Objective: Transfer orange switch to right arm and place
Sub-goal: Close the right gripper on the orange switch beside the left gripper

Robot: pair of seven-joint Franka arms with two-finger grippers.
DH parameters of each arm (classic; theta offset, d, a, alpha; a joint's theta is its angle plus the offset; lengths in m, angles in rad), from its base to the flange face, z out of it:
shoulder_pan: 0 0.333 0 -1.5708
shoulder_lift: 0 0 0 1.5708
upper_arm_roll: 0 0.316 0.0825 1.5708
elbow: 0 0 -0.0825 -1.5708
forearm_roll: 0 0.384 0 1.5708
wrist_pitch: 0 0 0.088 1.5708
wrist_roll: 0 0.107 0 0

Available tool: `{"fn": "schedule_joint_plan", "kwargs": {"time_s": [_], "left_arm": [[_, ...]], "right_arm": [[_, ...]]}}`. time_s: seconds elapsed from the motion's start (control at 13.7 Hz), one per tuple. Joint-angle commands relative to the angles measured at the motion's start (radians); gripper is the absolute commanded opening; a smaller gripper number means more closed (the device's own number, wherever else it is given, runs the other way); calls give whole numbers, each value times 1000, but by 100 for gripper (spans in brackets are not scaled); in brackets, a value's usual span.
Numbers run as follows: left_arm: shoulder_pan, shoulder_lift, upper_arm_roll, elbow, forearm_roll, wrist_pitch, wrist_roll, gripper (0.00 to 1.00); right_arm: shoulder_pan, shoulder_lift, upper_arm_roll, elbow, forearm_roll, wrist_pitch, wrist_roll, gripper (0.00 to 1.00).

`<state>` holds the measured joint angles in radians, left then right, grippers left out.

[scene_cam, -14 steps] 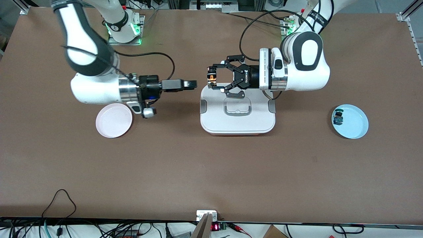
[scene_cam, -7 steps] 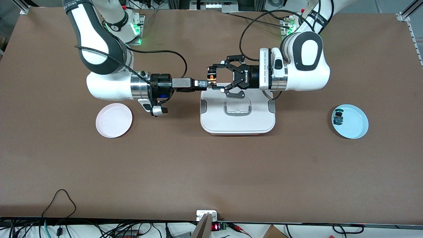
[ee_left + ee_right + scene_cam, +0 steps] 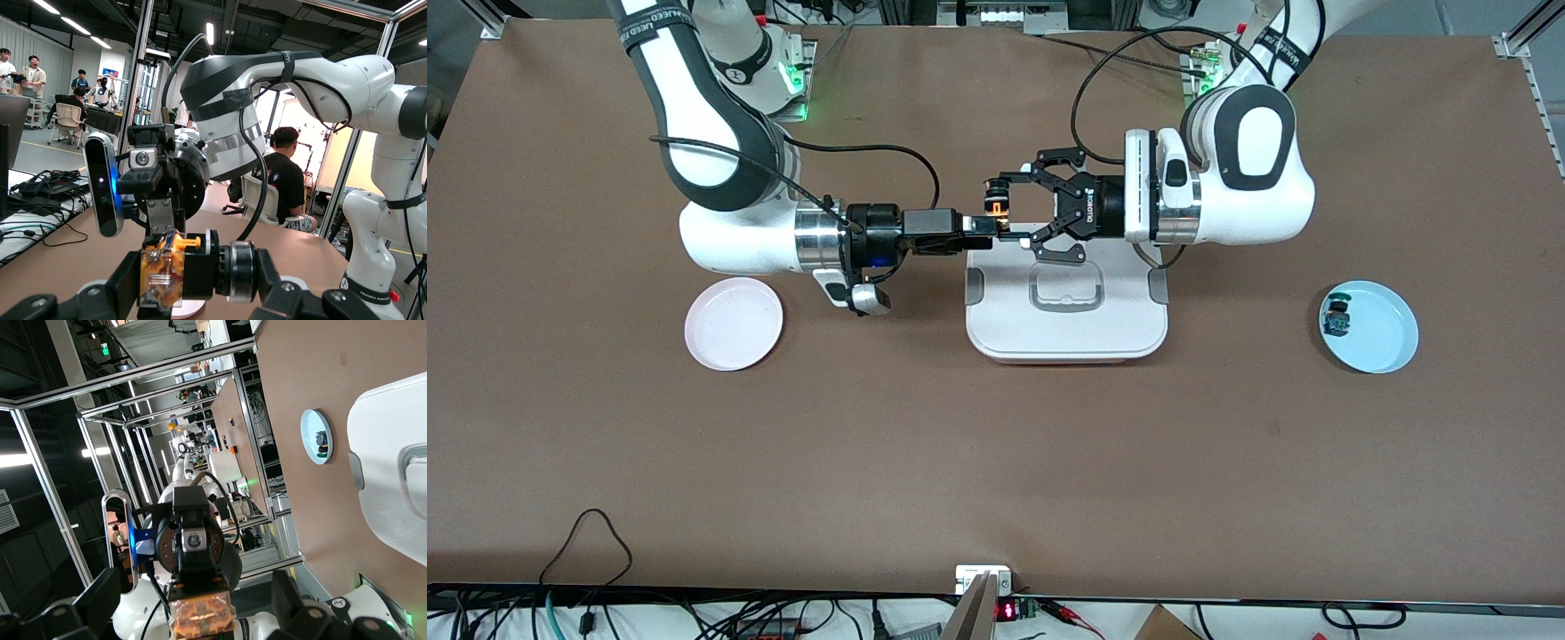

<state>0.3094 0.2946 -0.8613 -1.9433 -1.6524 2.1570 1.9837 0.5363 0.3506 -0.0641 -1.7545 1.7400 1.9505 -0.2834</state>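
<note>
The orange switch (image 3: 996, 208) is a small black cylinder with an orange-brown end, held level in the air over the edge of the white container. My left gripper (image 3: 1001, 212) is shut on its two ends. In the left wrist view the switch (image 3: 175, 268) sits between the black linked fingers (image 3: 127, 283). My right gripper (image 3: 982, 229) has reached the switch's orange end and is open. In the right wrist view its two dark fingers (image 3: 100, 600) stand wide apart on either side of the switch (image 3: 200, 617).
A white lidded container (image 3: 1067, 342) lies in the middle of the table under both grippers. A pink plate (image 3: 734, 324) lies toward the right arm's end. A blue plate (image 3: 1383, 333) toward the left arm's end holds a green-and-blue switch (image 3: 1336, 318).
My right arm has moved toward the left gripper, bringing its fingers from well short of the switch to around its orange end. The left arm and the switch have stayed still.
</note>
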Motion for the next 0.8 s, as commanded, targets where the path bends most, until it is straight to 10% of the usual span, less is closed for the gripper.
{"fn": "schedule_joint_plan", "kwargs": {"time_s": [0.0, 0.37, 0.73], "left_arm": [[8, -18, -7, -11, -36, 1, 9, 0], [8, -18, -7, -10, -36, 1, 10, 0], [8, -18, -7, -10, -36, 1, 9, 0]], "right_arm": [[22, -1, -5, -3, 23, 5, -57, 99], [21, -1, -5, -3, 23, -4, -59, 79], [21, -7, -5, -3, 19, -4, -146, 3]]}}
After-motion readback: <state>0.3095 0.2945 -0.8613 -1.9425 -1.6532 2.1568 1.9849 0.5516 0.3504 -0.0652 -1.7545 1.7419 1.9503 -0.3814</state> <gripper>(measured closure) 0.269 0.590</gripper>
